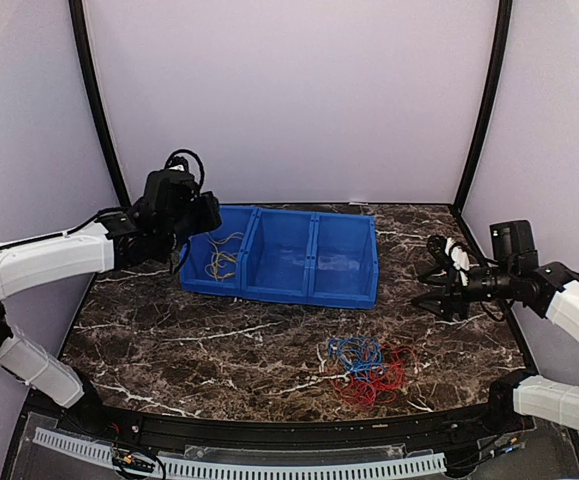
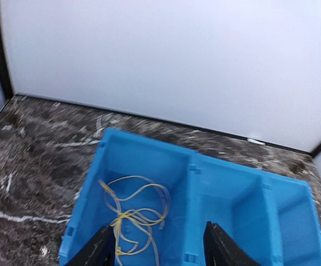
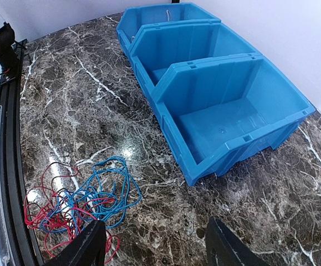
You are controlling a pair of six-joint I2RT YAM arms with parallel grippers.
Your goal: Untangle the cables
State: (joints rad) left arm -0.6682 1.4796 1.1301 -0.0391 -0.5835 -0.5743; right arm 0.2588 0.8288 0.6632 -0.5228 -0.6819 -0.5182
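Note:
A tangle of blue cable (image 1: 354, 352) and red cable (image 1: 379, 378) lies on the marble table in front of the blue bins; it also shows in the right wrist view (image 3: 77, 202). Yellow cable (image 1: 221, 258) lies loose in the left bin (image 1: 201, 270), also seen in the left wrist view (image 2: 130, 213). My left gripper (image 2: 157, 246) hangs open and empty above the left bin. My right gripper (image 3: 154, 249) is open and empty, above the table to the right of the tangle, apart from it.
Three joined blue bins (image 1: 314, 292) stand mid-table; the middle bin (image 3: 166, 72) and the right bin (image 3: 243, 136) hold nothing. A white perforated rail (image 1: 269, 465) runs along the near edge. Walls close the back and sides.

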